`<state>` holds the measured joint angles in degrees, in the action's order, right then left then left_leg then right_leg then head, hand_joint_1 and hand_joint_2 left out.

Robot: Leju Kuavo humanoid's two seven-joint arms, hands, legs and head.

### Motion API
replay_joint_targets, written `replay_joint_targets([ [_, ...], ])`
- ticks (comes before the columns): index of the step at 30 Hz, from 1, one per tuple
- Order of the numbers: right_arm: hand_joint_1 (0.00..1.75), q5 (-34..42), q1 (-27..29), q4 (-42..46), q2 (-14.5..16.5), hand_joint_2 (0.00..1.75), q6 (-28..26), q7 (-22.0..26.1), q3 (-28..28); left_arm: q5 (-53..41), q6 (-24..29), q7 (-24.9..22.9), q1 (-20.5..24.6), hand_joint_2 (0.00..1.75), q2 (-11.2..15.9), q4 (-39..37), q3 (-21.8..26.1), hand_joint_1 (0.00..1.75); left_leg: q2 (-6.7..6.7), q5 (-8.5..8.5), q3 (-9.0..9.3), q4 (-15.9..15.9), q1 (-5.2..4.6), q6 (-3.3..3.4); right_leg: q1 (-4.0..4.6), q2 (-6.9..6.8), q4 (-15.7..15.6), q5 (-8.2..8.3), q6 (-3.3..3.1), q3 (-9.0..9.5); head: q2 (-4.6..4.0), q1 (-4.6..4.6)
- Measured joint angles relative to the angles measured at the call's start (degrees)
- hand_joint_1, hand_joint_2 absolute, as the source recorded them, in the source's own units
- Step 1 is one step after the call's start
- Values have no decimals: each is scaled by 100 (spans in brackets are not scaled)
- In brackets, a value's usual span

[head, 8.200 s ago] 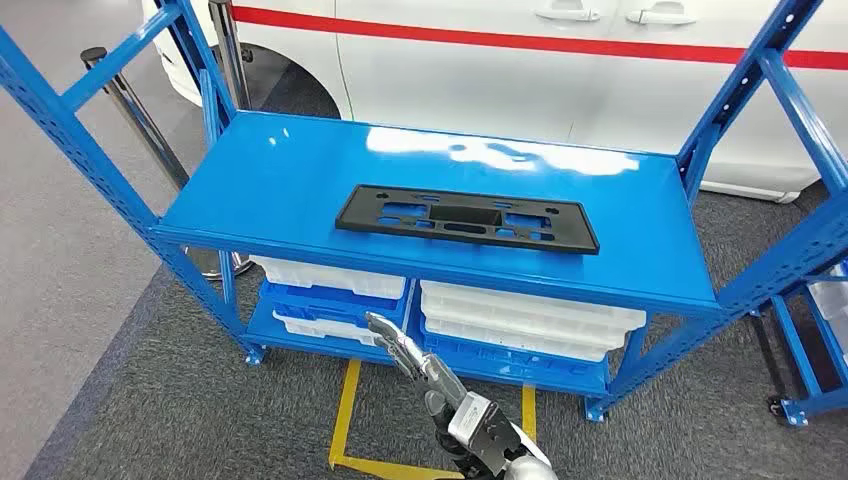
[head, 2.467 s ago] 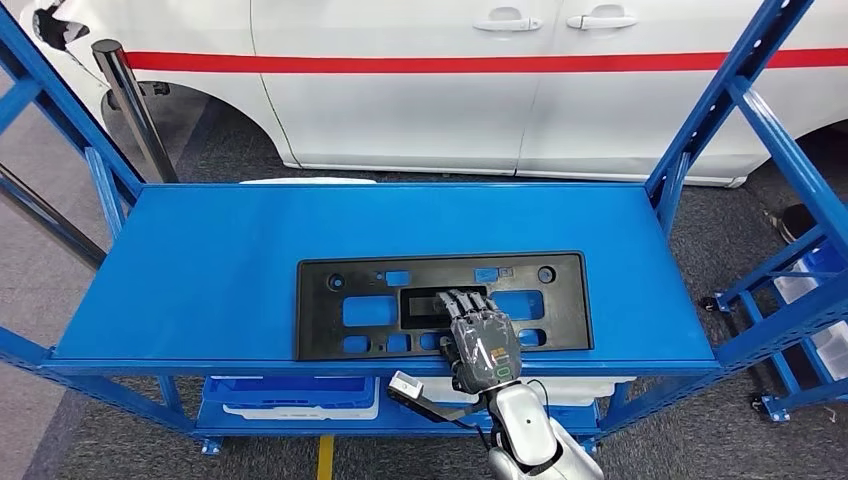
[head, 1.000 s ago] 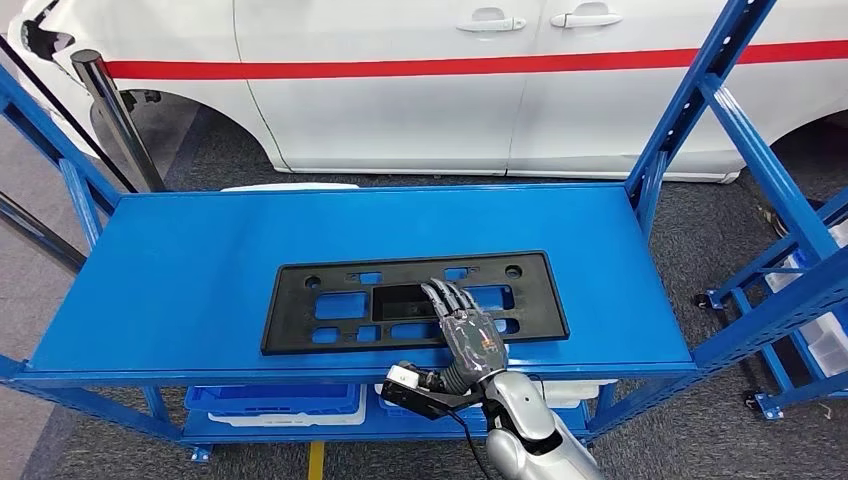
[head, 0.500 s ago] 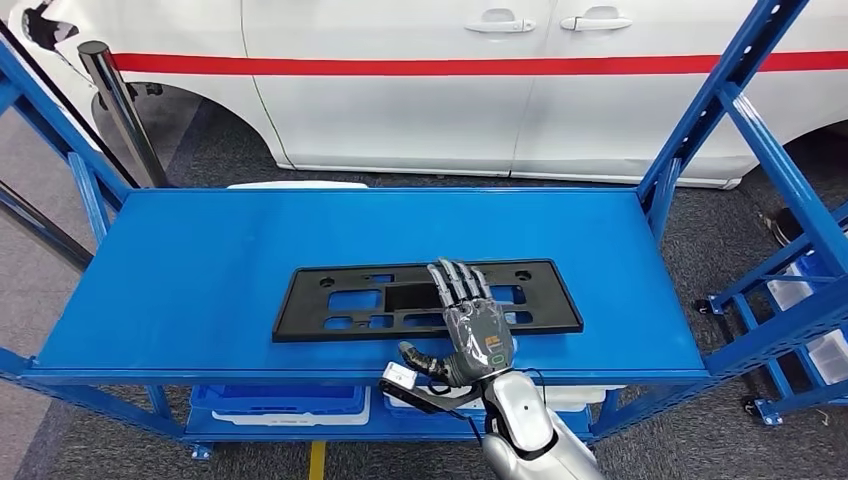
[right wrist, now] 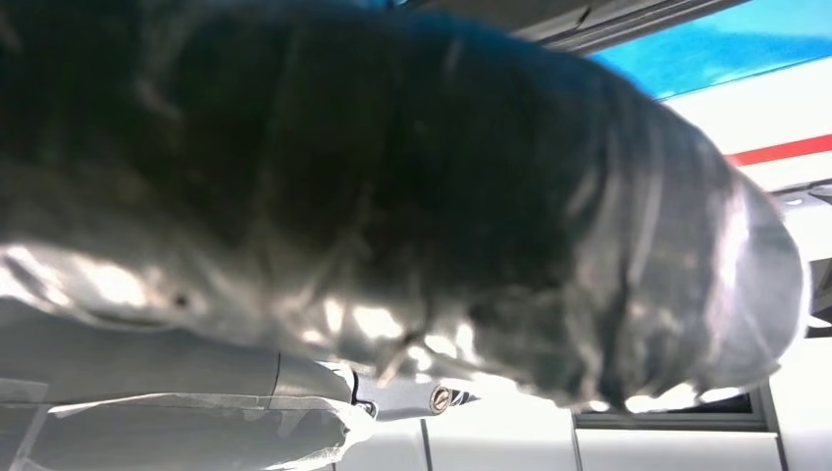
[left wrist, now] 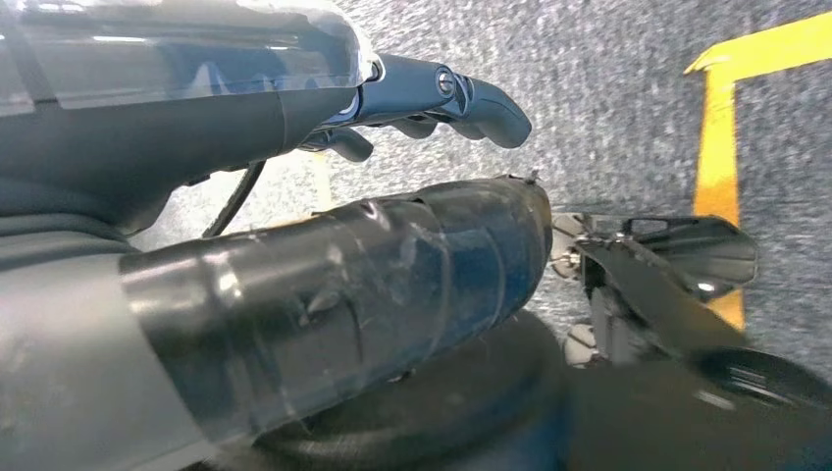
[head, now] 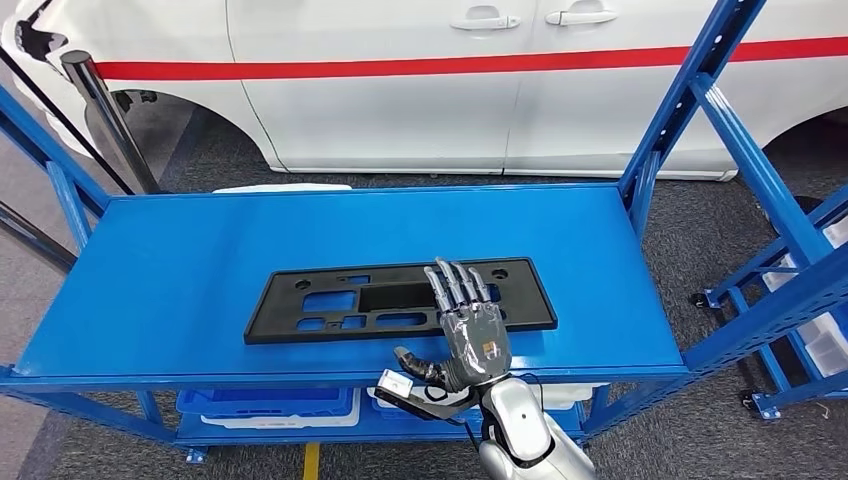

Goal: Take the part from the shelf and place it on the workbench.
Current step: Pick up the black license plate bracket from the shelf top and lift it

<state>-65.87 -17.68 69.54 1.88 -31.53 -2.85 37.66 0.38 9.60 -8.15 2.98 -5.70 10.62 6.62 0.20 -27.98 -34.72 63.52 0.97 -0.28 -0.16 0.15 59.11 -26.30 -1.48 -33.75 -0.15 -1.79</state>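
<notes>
The part [head: 330, 300] is a long flat black plate with several cut-outs, lying lengthwise on the blue shelf top [head: 170, 270]. My right hand [head: 468, 335] reaches in from the front edge. Its fingers [head: 455, 285] lie stretched out flat over the plate's right half, and its thumb [head: 410, 362] is spread to the left, in front of the plate's near edge. In the right wrist view the taped thumb [right wrist: 442, 196] is close up and blurred. My left hand [left wrist: 324, 285] hangs over the floor, fingers loosely bent and holding nothing.
A white car with a red stripe [head: 400, 90] stands close behind the shelf. Blue uprights [head: 690, 100] rise at the corners and a chrome post [head: 100, 110] stands at back left. White bins [head: 265, 405] sit below. Another blue rack [head: 810, 310] is at the right. Yellow tape [left wrist: 721, 128] marks the floor.
The whole view has shifted slightly. My right hand's thumb is still out to the left, away from the fingers. The hand stays over the plate's right half, and the plate still lies on the shelf.
</notes>
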Motion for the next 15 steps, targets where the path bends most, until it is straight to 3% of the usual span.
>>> replay_joint_targets([
  [2, 0, 169, -2, 2, 0, 87, 122, 97, 0, -4, 1, 1, 6, 0, 1, 0, 6, 0, -4, 122, 203, -450, -28, 48, 15, 3, 14, -5, 40, -11, 0, -1],
  [4, 0, 347, -2, 5, 0, 175, 233, 185, 0, -5, 5, 2, 8, 0, 2, 1, 16, 0, -13, 119, 217, -512, -50, 91, 10, 1, 5, 10, 99, -19, 0, -2],
  [6, 0, 475, -4, 25, -1, 175, 285, 238, -3, -9, 10, 2, 5, 0, 3, 1, 31, 0, -8, 158, 244, -567, -31, 160, -8, -5, 66, -44, 164, -38, 0, -3],
  [7, 0, 521, -7, 36, -1, 175, 300, 258, -5, -12, 11, 2, 5, 0, 4, 1, 38, 0, -1, 176, 260, -597, -17, 198, -12, -5, 217, -149, 190, -102, 0, -4],
  [10, 0, 605, 13, 47, -4, 175, 331, 292, -7, -14, 4, 8, 5, 0, 4, 1, 55, 0, 11, 187, 267, -616, -8, 251, -35, -6, 1221, -648, 242, -573, 0, -7],
  [11, 0, 622, 25, 47, -6, 175, 338, 296, -7, -14, 2, 10, 5, 0, 4, 1, 58, 0, 11, 186, 267, -614, -8, 250, -47, -7, 1496, -721, 256, -711, 0, -7],
  [12, 0, 636, 33, 47, -8, 175, 347, 300, -7, -14, 0, 11, 4, 0, 3, 1, 61, 0, 9, 183, 268, -609, -7, 247, -58, -8, 1580, -684, 266, -759, 0, -6],
  [13, 0, 649, 34, 47, -8, 175, 362, 303, -7, -14, -1, 11, 3, 0, 2, 1, 62, 0, 7, 177, 272, -602, -4, 238, -70, -10, 1430, -541, 270, -693, 0, -7],
  [15, 0, 686, 24, 46, -9, 175, 418, 307, -7, -16, -7, 19, 4, 0, -1, 1, 64, 0, 2, 151, 274, -572, -2, 200, -90, -13, 690, -161, 264, -339, 0, -7],
])
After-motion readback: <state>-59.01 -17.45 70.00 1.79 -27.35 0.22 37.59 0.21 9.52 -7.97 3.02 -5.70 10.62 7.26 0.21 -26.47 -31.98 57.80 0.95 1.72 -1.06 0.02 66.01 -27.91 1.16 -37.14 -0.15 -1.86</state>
